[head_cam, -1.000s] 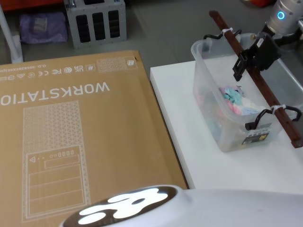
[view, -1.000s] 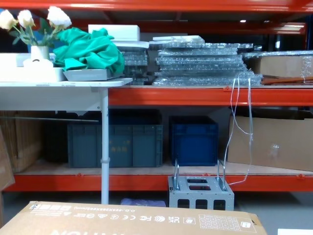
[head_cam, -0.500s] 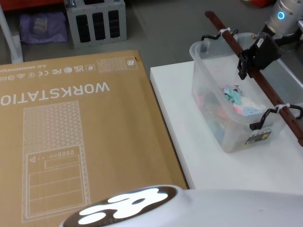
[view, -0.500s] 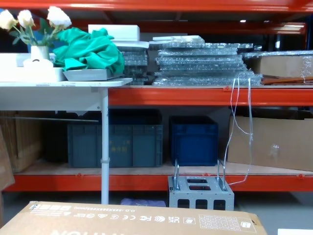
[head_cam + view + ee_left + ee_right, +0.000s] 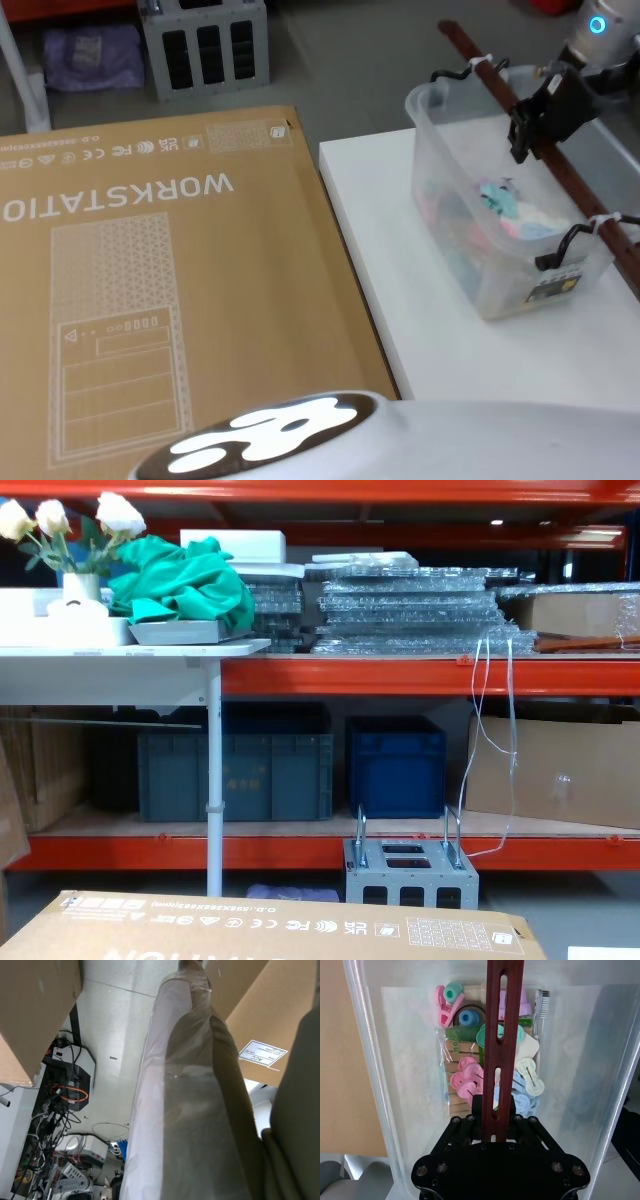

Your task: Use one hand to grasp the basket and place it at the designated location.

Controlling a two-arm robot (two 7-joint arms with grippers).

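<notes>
The basket (image 5: 470, 235) is a clear frosted bin that stands on the white table (image 5: 400, 300), right of the table's middle. It holds coloured clips and pegs (image 5: 465, 1075). A long reddish-brown handle (image 5: 575, 195) runs over its top, tied on with white zip ties. My right gripper (image 5: 525, 135) reaches in from the upper right and is shut on the middle of the bar. In the right wrist view the black fingers (image 5: 470, 1122) clamp the handle (image 5: 502, 1020) above the basket's open inside. Whether the basket's base touches the table I cannot tell.
A big brown cardboard box (image 5: 150, 260) marked WORKSTATION lies flat to the table's left, its edge close along the table's side. A grey metal rack (image 5: 205, 45) and a purple bag (image 5: 90, 55) stand on the floor beyond. Shelving with blue crates (image 5: 395, 765) fills the background.
My right gripper has moved a little to the right and away from me, still gripping the handle, and the basket has shifted right with it.
</notes>
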